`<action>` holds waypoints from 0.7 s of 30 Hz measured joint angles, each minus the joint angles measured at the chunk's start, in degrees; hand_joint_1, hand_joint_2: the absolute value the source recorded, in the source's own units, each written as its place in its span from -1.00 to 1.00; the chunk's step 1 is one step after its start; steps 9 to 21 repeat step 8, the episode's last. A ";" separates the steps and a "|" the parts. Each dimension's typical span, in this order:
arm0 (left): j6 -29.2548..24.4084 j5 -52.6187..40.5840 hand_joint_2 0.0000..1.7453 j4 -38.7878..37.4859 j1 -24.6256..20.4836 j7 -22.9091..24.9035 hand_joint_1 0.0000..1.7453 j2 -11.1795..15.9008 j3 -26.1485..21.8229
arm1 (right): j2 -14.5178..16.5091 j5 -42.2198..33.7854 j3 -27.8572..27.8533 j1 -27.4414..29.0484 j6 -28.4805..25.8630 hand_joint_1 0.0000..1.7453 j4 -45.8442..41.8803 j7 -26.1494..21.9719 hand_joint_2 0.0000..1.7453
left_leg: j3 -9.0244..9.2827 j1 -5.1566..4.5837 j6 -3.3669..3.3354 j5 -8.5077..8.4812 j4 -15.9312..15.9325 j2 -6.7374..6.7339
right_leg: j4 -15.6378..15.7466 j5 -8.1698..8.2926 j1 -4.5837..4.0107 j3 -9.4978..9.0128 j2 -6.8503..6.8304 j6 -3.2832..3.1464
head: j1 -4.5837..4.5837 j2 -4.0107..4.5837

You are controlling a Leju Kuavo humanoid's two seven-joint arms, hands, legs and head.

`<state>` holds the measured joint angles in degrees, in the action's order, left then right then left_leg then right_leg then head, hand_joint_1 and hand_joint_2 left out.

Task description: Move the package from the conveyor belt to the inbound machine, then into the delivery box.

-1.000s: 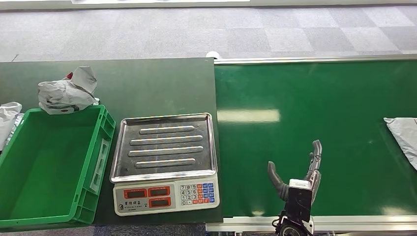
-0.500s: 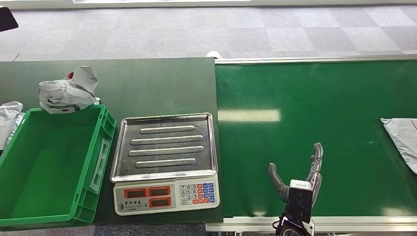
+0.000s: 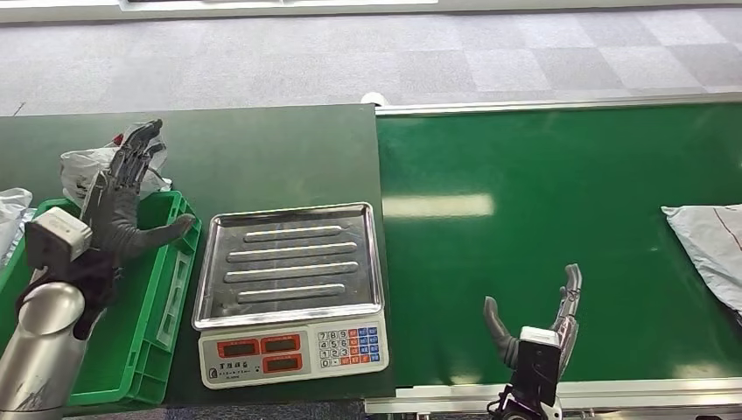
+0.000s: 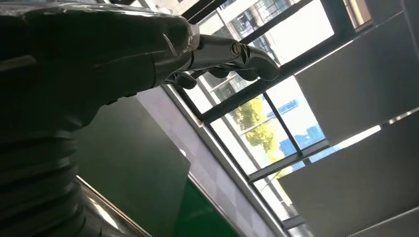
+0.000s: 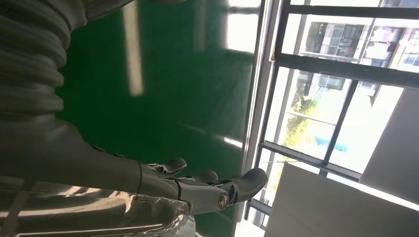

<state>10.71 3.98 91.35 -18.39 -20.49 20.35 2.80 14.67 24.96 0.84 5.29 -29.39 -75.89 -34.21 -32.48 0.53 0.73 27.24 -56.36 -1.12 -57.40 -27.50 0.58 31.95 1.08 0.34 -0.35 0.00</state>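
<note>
Plainly, the flat grey plastic mailer package (image 3: 707, 247) lies at the far right of the green conveyor belt (image 3: 525, 175), partly cut off by the picture's edge and well apart from both hands. It looks like a soft poly bag: light, limp and somewhat slick, likely to sag and fold when lifted by one corner. A sound hold would probably be across its nearer left edge or over the middle, thumb beneath and fingers on top, so the film bunches into the grip instead of sliding out.

The right hand (image 3: 534, 328) hovers above the near edge of the belt, thumb and fingers spread apart and holding nothing. The left hand (image 3: 122, 206) is raised over the far rim of the green plastic crate (image 3: 166, 297) at the left, fingers splayed and empty too. Between crate and belt, on the dark green table (image 3: 262, 149), stands the silver-trayed electronic weighing scale (image 3: 293, 262) with its keypad toward the near side; its tray is bare. A crumpled grey-white bag (image 3: 83, 166) lies beyond the crate, partly behind the left hand.
</note>
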 joint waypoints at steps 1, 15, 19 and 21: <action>0.92 0.92 1.00 0.39 0.98 -1.01 -1.00 -0.57 -0.69 | 0.00 -0.07 0.01 -0.06 0.00 -1.00 0.10 -0.04 1.00 | 0.00 0.02 0.00 0.00 0.00 -0.01 | 0.00 0.00 -0.02 0.00 0.00 0.00 | 0.01 0.00; -11.94 -10.14 1.00 7.04 10.38 -9.20 -1.00 -6.82 -1.84 | -0.09 0.24 -0.05 0.07 -0.43 -1.00 0.08 0.15 1.00 | -0.03 0.01 -0.01 0.02 0.00 0.05 | 0.01 -0.04 -0.01 0.00 -0.04 0.02 | 0.01 0.00; -11.94 -10.14 1.00 7.04 10.38 -9.20 -1.00 -6.82 -1.84 | -0.09 0.24 -0.05 0.07 -0.43 -1.00 0.08 0.15 1.00 | -0.03 0.01 -0.01 0.02 0.00 0.05 | 0.01 -0.04 -0.01 0.00 -0.04 0.02 | 0.01 0.00; -11.94 -10.14 1.00 7.04 10.38 -9.20 -1.00 -6.82 -1.84 | -0.09 0.24 -0.05 0.07 -0.43 -1.00 0.08 0.15 1.00 | -0.03 0.01 -0.01 0.02 0.00 0.05 | 0.01 -0.04 -0.01 0.00 -0.04 0.02 | 0.01 0.00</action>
